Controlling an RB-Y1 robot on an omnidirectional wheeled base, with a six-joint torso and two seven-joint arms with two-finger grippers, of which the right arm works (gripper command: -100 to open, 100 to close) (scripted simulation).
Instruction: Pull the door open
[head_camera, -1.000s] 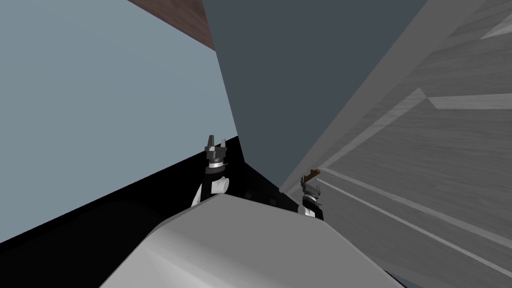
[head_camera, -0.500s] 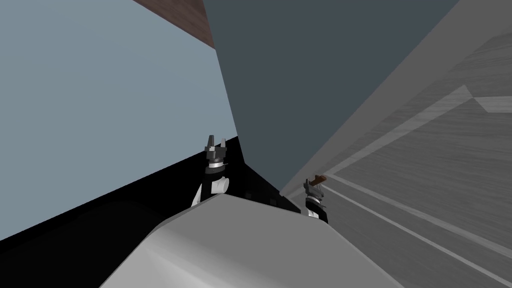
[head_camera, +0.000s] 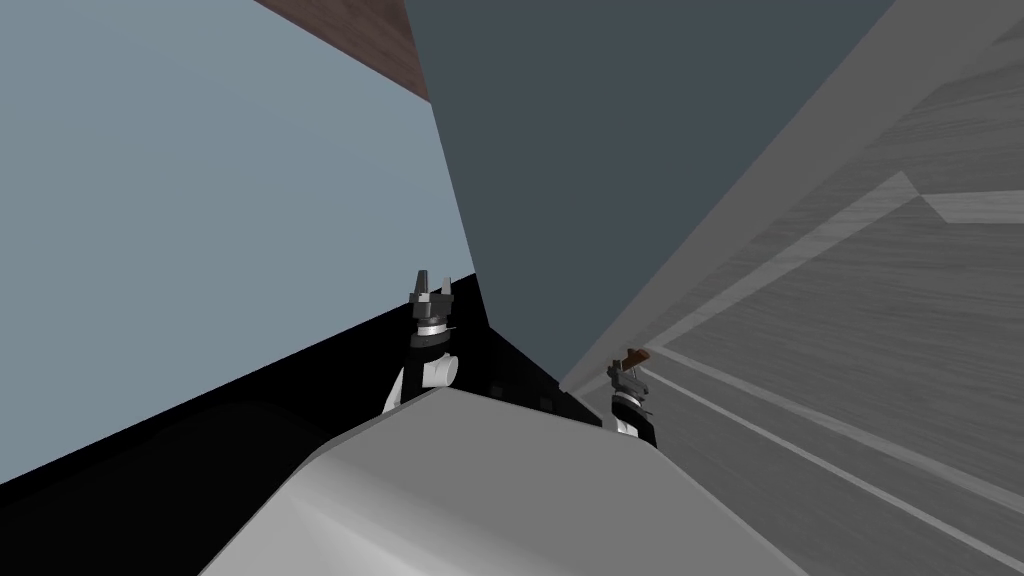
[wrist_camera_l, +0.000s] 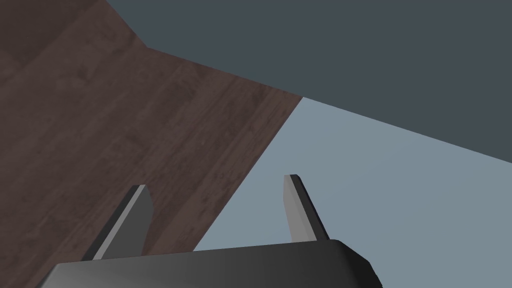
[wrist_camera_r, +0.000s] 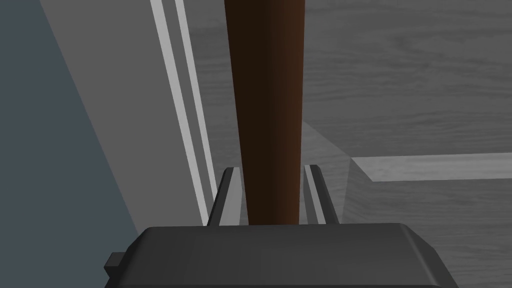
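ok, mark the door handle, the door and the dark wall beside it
door handle (wrist_camera_r: 265, 100), right wrist view: middle of the brown bar.
door (wrist_camera_r: 410, 75), right wrist view: grey wood-grain panel face.
dark wall (head_camera: 600, 150), head view: middle of its slate face.

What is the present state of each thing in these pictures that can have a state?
dark brown rod-shaped door handle: gripped between two fingers.
right gripper: shut on that handle.
left gripper: open, holding nothing.
grey wood-grain panelled door: open or closed, cannot tell.
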